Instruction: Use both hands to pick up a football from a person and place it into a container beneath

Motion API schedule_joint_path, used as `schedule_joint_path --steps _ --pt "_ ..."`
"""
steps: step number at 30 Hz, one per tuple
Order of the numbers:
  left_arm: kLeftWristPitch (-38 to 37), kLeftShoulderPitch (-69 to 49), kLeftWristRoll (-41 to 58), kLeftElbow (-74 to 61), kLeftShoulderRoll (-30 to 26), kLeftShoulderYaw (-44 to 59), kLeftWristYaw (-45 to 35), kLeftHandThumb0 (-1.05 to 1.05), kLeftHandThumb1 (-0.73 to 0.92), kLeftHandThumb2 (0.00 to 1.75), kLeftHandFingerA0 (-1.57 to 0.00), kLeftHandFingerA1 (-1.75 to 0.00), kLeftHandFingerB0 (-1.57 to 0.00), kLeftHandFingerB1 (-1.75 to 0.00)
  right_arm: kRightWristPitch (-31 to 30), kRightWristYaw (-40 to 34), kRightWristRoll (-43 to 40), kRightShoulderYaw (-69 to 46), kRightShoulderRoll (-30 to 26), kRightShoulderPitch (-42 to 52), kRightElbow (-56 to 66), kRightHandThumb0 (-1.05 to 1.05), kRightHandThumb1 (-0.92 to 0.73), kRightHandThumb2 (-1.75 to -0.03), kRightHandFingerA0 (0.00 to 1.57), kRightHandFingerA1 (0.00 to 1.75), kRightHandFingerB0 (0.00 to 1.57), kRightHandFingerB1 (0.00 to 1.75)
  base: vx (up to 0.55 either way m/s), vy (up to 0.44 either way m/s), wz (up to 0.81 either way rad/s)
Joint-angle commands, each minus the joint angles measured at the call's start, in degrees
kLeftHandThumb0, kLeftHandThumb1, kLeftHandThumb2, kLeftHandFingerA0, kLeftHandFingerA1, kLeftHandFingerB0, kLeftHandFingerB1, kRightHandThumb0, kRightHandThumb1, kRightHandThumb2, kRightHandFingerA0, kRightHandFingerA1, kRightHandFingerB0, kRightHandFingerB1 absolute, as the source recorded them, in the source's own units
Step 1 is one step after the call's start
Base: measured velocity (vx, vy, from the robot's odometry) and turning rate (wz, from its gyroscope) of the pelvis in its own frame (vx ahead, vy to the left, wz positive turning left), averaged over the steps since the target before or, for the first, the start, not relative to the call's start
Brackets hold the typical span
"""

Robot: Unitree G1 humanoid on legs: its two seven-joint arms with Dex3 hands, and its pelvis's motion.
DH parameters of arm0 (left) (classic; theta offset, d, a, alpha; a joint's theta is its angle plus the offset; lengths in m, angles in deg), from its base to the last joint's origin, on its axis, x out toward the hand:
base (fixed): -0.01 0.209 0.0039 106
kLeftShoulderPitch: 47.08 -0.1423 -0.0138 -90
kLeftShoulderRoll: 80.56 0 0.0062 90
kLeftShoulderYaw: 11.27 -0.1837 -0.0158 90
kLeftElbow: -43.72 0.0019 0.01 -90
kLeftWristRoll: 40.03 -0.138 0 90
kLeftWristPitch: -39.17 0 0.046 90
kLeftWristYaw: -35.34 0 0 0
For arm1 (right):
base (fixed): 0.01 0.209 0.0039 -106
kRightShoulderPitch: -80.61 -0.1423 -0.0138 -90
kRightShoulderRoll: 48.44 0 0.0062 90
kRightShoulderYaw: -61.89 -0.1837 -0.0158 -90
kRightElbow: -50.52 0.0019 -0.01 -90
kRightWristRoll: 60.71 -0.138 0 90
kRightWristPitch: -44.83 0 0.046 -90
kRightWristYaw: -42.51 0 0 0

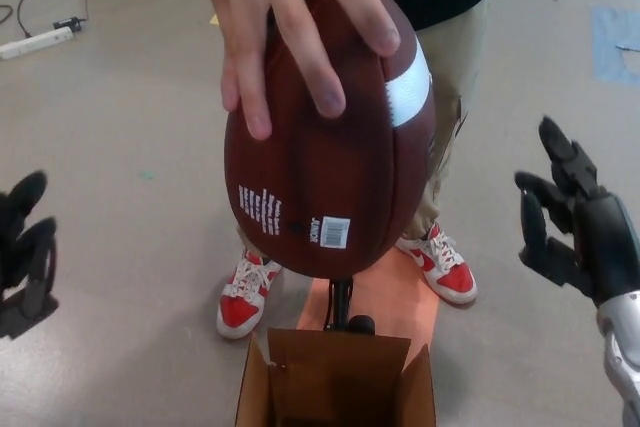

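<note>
Football [330,162] hangs nose-down from person's hand [285,22], right above open box [335,382]. Left hand [25,247], right hand [570,222] both spread, empty, well apart from it. Looks light, smooth, probably slippery; squeeze fat middle from both sides.
</note>
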Motion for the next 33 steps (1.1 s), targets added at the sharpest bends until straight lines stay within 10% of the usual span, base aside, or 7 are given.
schedule_joint_path --steps 1,15,19,20,22,23,33 --pt "2.1 -7.0 4.5 -31.8 4.8 -3.6 2.1 -0.87 0.92 0.77 -0.17 -0.3 0.0 -0.21 -2.9 1.1 -6.2 1.0 3.3 5.7 26.5 -0.78 -0.92 -0.83 0.19 0.33 0.0 0.0 0.0 0.0 0.0" --pt "14.7 -0.6 -2.8 -40.2 14.4 -12.9 8.1 -0.86 0.76 1.08 -0.13 -0.42 -0.03 -0.29 -10.7 0.4 -0.4 10.7 11.3 1.9 29.9 -0.87 -0.86 -1.14 0.13 0.3 0.0 0.09 0.0 0.0 0.0" --pt "15.9 1.8 -3.2 -40.5 17.8 -16.0 8.8 -0.82 0.91 0.72 -0.16 -0.29 -0.06 -0.22 -12.7 -1.2 1.5 12.7 14.1 0.9 30.7 -0.76 -0.79 -0.94 0.08 0.29 0.0 0.0 0.0 0.0 0.0" --pt "15.8 2.0 -3.4 -40.8 18.3 -16.8 8.6 -0.77 0.75 1.12 -0.04 -0.39 -0.01 -0.28 -13.2 -1.4 2.3 13.4 14.6 0.9 31.1 -0.87 -0.91 -1.17 0.0 0.11 0.0 0.07 0.0 0.0 0.0" --pt "17.9 3.5 -3.4 -41.5 19.3 -17.8 9.0 -0.84 0.92 0.71 -0.11 -0.24 -0.08 -0.23 -14.9 -1.2 2.4 14.0 15.4 -0.4 31.2 -0.87 -0.91 -1.17 0.0 0.1 0.0 0.07 0.0 0.0 0.0" --pt "16.2 4.5 -4.3 -41.4 20.4 -18.9 9.5 -0.85 0.8 1.12 -0.06 -0.17 -0.09 -0.21 -14.2 -1.0 2.3 14.9 16.4 -1.4 30.6 -0.84 -0.91 -1.15 0.0 0.06 0.0 0.05 0.0 0.0 0.0" --pt "20.8 4.9 -8.2 -46.2 23.2 -21.7 15.6 -0.75 0.81 1.16 0.0 -0.19 0.0 -0.21 -17.6 -3.7 1.4 17.3 20.8 -1.6 31.7 -0.82 -0.92 -1.18 0.0 0.1 0.0 0.08 0.0 0.0 0.0"
